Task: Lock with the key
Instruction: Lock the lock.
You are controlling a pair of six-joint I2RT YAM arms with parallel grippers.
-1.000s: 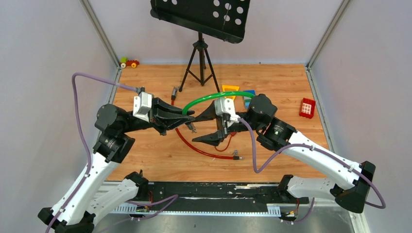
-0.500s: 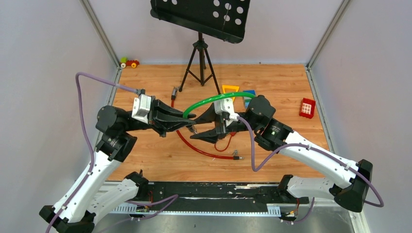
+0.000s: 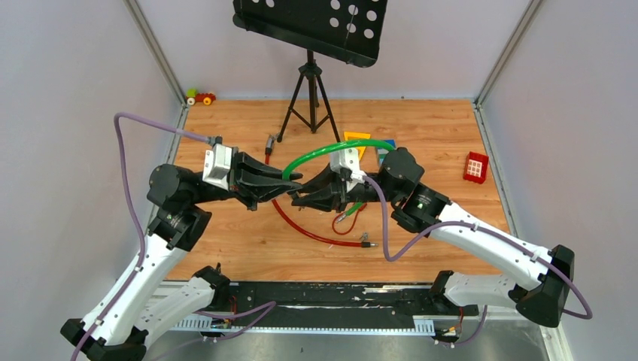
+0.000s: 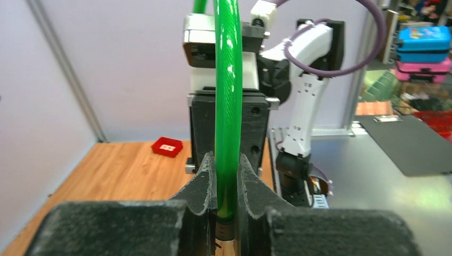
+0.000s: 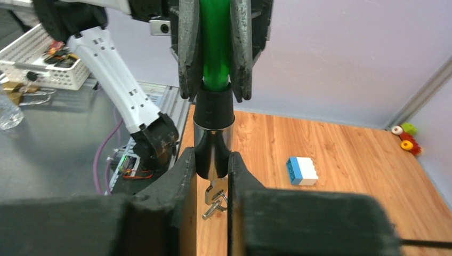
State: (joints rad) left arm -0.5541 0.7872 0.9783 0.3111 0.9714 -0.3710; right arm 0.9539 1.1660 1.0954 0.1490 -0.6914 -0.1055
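A green cable arches between my two grippers above the table. My left gripper is shut on it just above its dark end collar; in the left wrist view the green cable runs up between the fingers. My right gripper is shut on the silver lock barrel at that same end. The small silvery key sticks out of the barrel between my right fingers, with a ring hanging from it. The cable's other end dangles below the right gripper.
A red cable lies looped on the wooden table under the grippers. A music stand's tripod stands at the back. A red square piece sits at the right, yellow and blue pieces behind the right wrist, a blue-white brick nearby.
My right gripper has barely moved but has closed from wide open onto the lock barrel. The left gripper has kept its hold on the green cable.
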